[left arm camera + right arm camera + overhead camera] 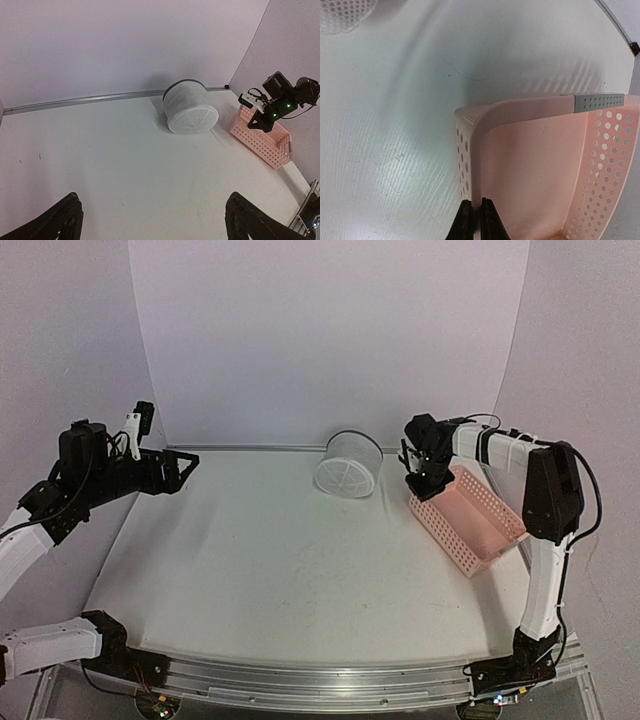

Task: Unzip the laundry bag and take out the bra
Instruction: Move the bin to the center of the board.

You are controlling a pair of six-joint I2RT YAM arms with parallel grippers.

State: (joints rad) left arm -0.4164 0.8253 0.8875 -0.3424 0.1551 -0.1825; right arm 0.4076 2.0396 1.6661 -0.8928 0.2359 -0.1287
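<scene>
The right pincer (476, 220) is pinched almost closed on the thin wall of the pink basket (441, 524), near a corner. The part of the basket's inside that shows is bare. The left pincer (188, 462) hangs wide open above the counter (280, 570), touching nothing. The laundry bag (348, 465) lies on its side at the back, near the basket. Its mesh is too dense to tell whether the bra is inside.
</scene>
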